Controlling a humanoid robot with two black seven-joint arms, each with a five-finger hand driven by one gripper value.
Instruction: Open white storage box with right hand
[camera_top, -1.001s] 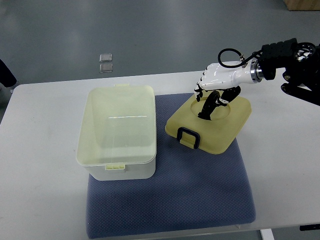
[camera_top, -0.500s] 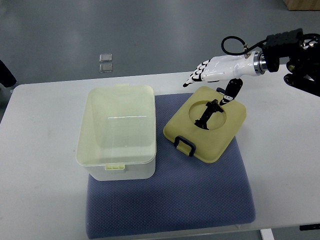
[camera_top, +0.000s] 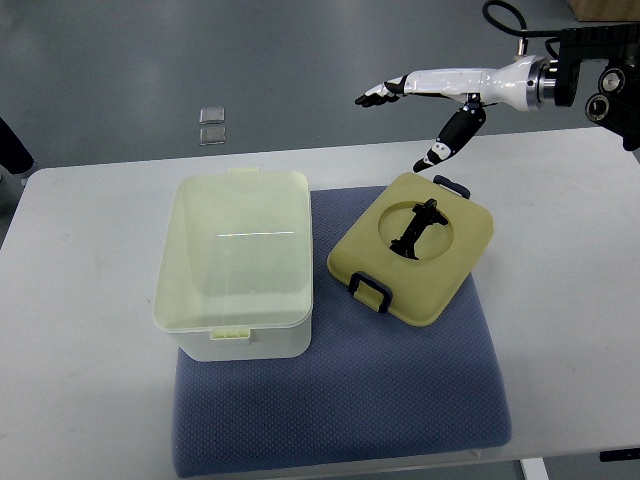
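Note:
The white storage box (camera_top: 235, 265) stands open on the left part of a blue mat (camera_top: 340, 400), its pale yellow inside showing. Its yellowish lid (camera_top: 415, 250), with black clips and a black handle in a round recess, lies flat on the mat to the right of the box. My right hand (camera_top: 405, 120) hovers above and behind the lid, near the table's far edge, fingers stretched out and thumb hanging down, holding nothing. No left arm shows.
The white table (camera_top: 80, 330) carries the mat. Two small clear squares (camera_top: 211, 124) lie on the grey floor beyond the table. A dark object (camera_top: 12, 145) sits at the far left edge.
My right hand let go of the lid's handle and rose up and back to the right, fingers spreading. The lid settled flat on the mat.

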